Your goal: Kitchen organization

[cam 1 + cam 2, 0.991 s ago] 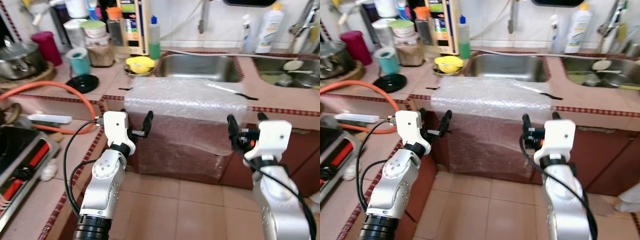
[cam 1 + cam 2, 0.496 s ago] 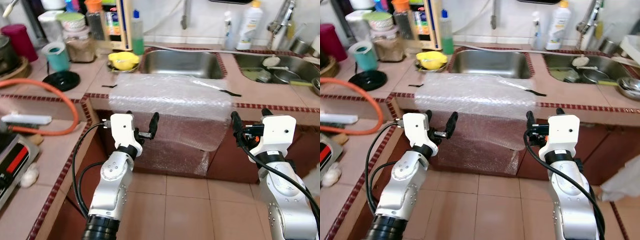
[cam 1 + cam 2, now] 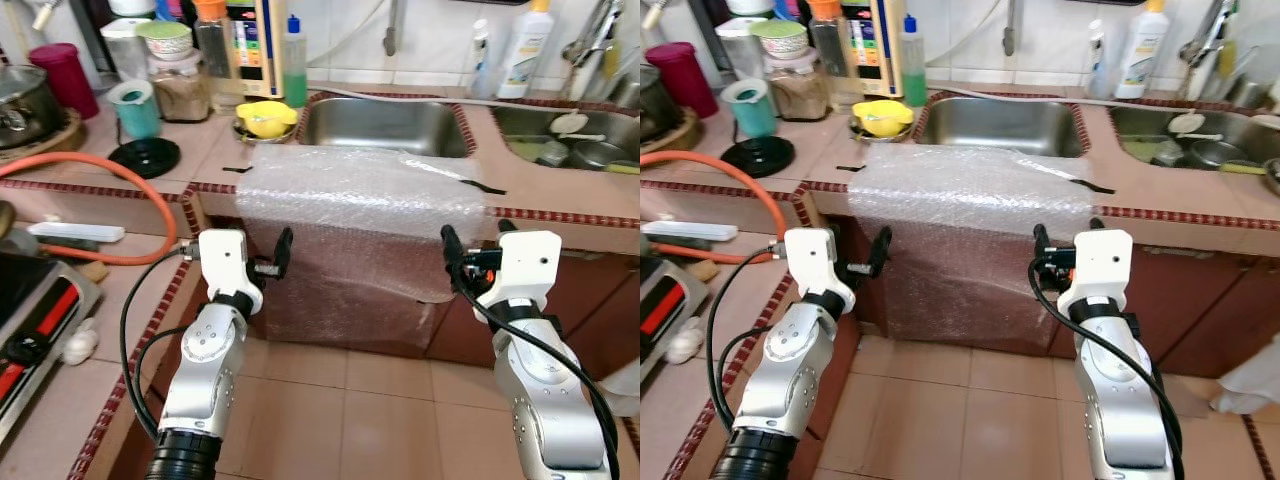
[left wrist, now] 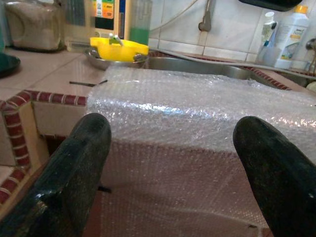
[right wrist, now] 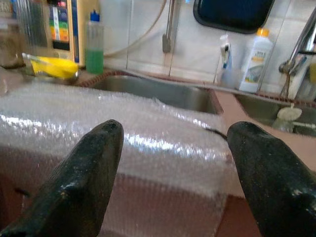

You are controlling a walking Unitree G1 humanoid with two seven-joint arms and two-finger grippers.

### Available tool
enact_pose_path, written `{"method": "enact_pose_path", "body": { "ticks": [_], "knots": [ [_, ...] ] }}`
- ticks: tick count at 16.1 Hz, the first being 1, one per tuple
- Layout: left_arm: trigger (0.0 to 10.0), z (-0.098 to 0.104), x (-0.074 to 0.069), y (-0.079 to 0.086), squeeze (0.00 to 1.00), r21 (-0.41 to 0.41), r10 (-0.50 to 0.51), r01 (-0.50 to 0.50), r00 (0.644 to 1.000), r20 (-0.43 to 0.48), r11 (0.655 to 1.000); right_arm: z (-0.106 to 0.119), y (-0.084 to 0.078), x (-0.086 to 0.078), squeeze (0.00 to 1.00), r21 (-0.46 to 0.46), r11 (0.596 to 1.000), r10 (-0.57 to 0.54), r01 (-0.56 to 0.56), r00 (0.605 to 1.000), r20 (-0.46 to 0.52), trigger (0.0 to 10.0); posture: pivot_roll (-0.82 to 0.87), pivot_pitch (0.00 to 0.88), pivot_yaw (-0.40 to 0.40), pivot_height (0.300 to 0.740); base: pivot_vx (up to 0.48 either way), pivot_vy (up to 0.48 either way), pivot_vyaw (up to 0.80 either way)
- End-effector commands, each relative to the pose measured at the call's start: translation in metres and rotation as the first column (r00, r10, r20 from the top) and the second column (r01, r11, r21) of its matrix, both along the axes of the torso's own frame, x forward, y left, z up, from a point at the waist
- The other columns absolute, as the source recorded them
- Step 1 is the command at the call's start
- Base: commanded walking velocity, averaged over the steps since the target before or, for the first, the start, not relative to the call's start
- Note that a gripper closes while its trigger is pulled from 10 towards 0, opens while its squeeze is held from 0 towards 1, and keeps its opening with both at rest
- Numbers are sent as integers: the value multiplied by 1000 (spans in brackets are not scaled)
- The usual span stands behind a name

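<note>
Left eye view, sheet: a clear bubble-wrap sheet (image 3: pixel 362 195) is draped over the front edge of the pink-tiled worktop (image 3: pixel 90 200), before the steel sink basin (image 3: pixel 388 125), and hangs down over the dark cabinet front.
Left gripper: the left gripper (image 3: pixel 265 265) is held before the sheet's left hanging edge, just beside it and below the worktop edge; its two black fingers (image 4: pixel 74 163) are spread apart and hold nothing.
Right gripper: the right gripper (image 3: pixel 476 252) is held at the sheet's right hanging edge, close to it; its fingers (image 5: pixel 81 177) are likewise spread wide, with nothing between them.
Contact: whether either gripper touches the sheet cannot be told.
Worktop, left: a yellow bowl-shaped item on a metal dish (image 3: pixel 265 118) sits just behind the sheet's left corner, with a green-liquid bottle (image 3: pixel 293 65) behind it; a teal cup (image 3: pixel 135 105), a black round lid (image 3: pixel 145 157) and an orange hose (image 3: pixel 150 190) lie further left.
Worktop, right: a white bottle (image 3: pixel 526 50) stands behind a second basin (image 3: pixel 570 135) that holds dishes.
Hard to make out: the sheet's lower hem is blurred against the cabinet; black strips at its corners are too small to identify.
</note>
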State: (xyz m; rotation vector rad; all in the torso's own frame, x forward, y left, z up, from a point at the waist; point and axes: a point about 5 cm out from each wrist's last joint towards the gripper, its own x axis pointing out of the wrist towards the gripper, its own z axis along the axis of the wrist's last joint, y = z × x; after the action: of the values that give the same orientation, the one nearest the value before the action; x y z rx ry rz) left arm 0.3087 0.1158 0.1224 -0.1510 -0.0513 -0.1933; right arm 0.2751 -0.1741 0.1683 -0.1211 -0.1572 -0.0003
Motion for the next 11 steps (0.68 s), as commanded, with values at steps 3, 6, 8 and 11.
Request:
{"method": "enact_pose_path", "body": {
  "ticks": [3, 6, 8, 11],
  "knots": [
    [10000, 9, 8, -3, 0, -2, -20, 20, 1000, 21, 1000, -2, -11, 1, 0, 5, 999, -53, 53, 999, 13, 10000, -110, 0, 94, 740, 0, 0, -800],
    [10000, 17, 12, -3, 0, 7, -38, 37, 998, 42, 999, -3, -12, 1, 0, 0, 998, -64, 64, 998, 21, 10000, -114, 0, 112, 740, 0, 0, -800],
    [10000, 20, 13, -2, 0, 12, -50, 49, 997, 56, 999, -2, -11, 1, 0, 9, 997, -73, 72, 997, 29, 10000, -109, 0, 124, 740, 0, 0, -800],
    [10000, 25, 13, -3, 0, 12, -58, 58, 996, 70, 998, -1, -7, 3, 0, 14, 998, -66, 66, 997, 40, 10000, -100, 0, 128, 740, 0, 0, -800]
  ]
}}
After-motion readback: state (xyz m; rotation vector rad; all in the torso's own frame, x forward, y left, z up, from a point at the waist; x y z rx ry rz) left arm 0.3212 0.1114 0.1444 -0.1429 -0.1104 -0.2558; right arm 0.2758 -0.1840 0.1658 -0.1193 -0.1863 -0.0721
